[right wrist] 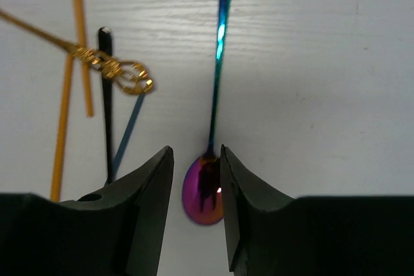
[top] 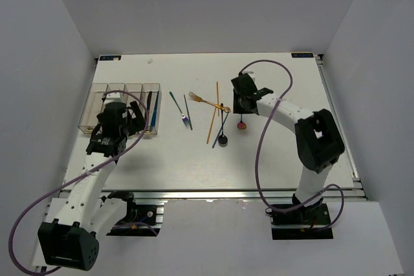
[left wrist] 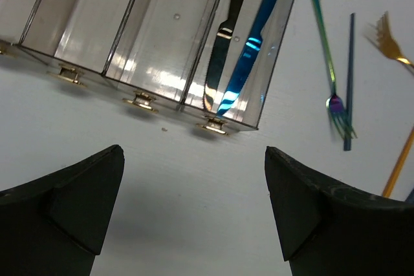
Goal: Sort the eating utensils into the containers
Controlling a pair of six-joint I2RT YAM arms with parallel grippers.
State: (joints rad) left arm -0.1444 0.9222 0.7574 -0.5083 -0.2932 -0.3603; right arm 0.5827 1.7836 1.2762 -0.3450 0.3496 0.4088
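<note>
A teal-handled spoon [right wrist: 217,63] with a purple bowl lies on the table, also visible from above [top: 242,125]. My right gripper [right wrist: 196,150] [top: 243,113] straddles the bowl with narrowed jaws; a sliver of table shows between the left finger and the bowl. The clear containers [top: 123,88] [left wrist: 129,30] sit at the left. The rightmost one holds a black knife [left wrist: 226,30] and a blue knife [left wrist: 252,43]. My left gripper [left wrist: 194,153] [top: 115,116] hovers open and empty at their near end. A teal fork [left wrist: 326,63], a blue stick [left wrist: 350,75] and a gold fork [top: 207,101] lie mid-table.
Two orange sticks [top: 217,98] [top: 211,127], a black spoon [top: 222,139] and another blue stick [right wrist: 129,130] cross just left of the right gripper. The gold fork's ornate handle end [right wrist: 129,77] lies close to its left finger. Grey walls enclose the table.
</note>
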